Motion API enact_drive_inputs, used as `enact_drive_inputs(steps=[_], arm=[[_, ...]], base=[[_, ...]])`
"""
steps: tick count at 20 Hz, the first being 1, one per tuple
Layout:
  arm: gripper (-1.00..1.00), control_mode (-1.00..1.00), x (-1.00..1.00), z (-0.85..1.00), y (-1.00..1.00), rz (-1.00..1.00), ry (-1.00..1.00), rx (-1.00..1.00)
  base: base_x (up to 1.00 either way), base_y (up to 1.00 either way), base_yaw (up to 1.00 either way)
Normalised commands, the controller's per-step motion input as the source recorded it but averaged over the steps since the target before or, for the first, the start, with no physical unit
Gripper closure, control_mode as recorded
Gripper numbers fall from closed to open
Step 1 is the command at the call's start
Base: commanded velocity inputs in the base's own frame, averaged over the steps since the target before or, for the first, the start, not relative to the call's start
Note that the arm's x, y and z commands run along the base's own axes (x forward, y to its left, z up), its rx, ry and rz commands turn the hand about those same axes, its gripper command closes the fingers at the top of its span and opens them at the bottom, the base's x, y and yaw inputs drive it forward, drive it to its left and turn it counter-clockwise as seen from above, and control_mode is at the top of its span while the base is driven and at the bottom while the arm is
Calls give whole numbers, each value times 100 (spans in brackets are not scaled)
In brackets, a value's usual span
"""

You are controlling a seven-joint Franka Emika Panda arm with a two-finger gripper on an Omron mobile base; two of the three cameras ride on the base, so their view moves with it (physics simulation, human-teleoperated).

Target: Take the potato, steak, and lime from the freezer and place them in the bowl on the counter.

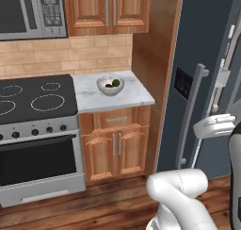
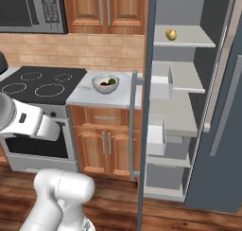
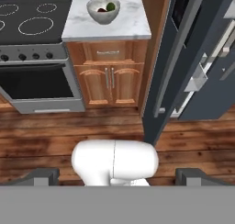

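Two of the three foods already lie in the bowl (image 2: pixel 106 83): we see the lime (image 1: pixel 116 83) as a dark green ball and the steak (image 2: pixel 111 81) as a dark reddish piece beside it, both resting against the speckled inside. The potato (image 2: pixel 171 34) sits alone on the top shelf of the freezer (image 2: pixel 189 107), near that shelf's left end, so we judge it to be the one item left to fetch. The bowl stands toward the back of the counter (image 1: pixel 136 96), between the black stovetop (image 1: pixel 33 99) and the wooden panel beside the freezer, which keeps it close to the shelves and makes each carry short. Our gripper (image 3: pixel 117 175) is empty, with its dark fingertips (image 3: pixel 43 176) spread wide at the bottom corners of the hand view, looking down past the oven (image 3: pixel 39 81) and the wooden floor (image 3: pixel 46 140). We take this as a pulled-back posture between drops, ready for the next reach. The right base view alone looks into the freezer through its swung-out door (image 2: pixel 144 130), showing the shelves, white drawers and the potato. From the left base view we face that door's slate outer face and its long bar handle (image 1: pixel 190 116), which hide the interior, but we get a clear look down into the bowl.
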Motion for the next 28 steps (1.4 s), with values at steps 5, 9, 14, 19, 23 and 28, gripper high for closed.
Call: enact_drive_inputs(steps=[5, 9, 14, 19, 23, 28], arm=[[-100, 100, 0, 0, 0, 0, 0, 0], [-100, 100, 0, 0, 0, 0, 0, 0], [-100, 100, 0, 0, 0, 0, 0, 0], [-100, 100, 0, 0, 0, 0, 0, 0], [-100, 100, 0, 0, 0, 0, 0, 0], [-100, 100, 0, 0, 0, 0, 0, 0]], base=[[15, -66, 1], [21, 0, 2], [4, -48, 6], [12, -93, 11], [15, -93, 11], [23, -83, 7]])
